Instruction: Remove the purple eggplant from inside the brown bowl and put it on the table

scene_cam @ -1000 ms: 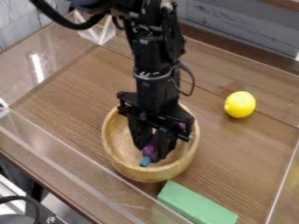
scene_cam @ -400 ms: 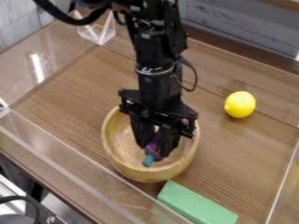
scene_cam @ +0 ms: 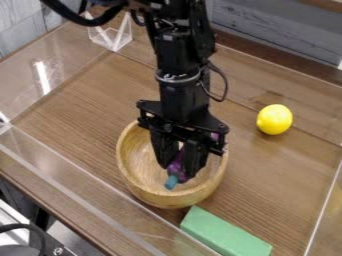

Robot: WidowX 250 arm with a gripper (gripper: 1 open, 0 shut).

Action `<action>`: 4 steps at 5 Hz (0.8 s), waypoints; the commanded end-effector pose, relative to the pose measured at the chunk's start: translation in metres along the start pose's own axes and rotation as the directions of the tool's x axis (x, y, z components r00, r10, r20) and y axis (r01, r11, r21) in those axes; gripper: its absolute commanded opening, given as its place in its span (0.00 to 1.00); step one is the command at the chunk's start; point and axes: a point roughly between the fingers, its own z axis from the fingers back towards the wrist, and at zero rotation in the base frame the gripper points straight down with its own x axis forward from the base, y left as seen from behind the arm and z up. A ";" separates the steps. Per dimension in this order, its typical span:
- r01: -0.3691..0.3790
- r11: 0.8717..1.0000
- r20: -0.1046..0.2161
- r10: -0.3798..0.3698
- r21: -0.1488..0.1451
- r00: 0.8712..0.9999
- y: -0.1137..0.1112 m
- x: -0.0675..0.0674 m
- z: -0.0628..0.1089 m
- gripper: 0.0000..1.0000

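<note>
The brown bowl (scene_cam: 138, 175) sits on the table (scene_cam: 94, 110) near its front edge. My gripper (scene_cam: 177, 167) reaches straight down into the bowl. Its fingers are shut on the purple eggplant (scene_cam: 173, 173), which lies slanted between them with its green-blue stem tip pointing toward the bowl's front. Most of the eggplant is hidden by the black fingers.
A yellow lemon (scene_cam: 274, 119) lies to the right of the bowl. A green rectangular block (scene_cam: 221, 236) rests just in front of the bowl at the lower right. Clear acrylic walls (scene_cam: 54, 75) edge the table on all sides.
</note>
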 end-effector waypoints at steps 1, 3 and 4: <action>0.020 1.000 0.083 -0.019 -0.006 0.996 -0.007 0.011 0.020 0.00; 0.021 1.000 0.087 -0.019 -0.017 0.996 -0.014 0.013 0.023 0.00; 0.021 1.000 0.087 -0.019 -0.022 0.996 -0.017 0.014 0.024 0.00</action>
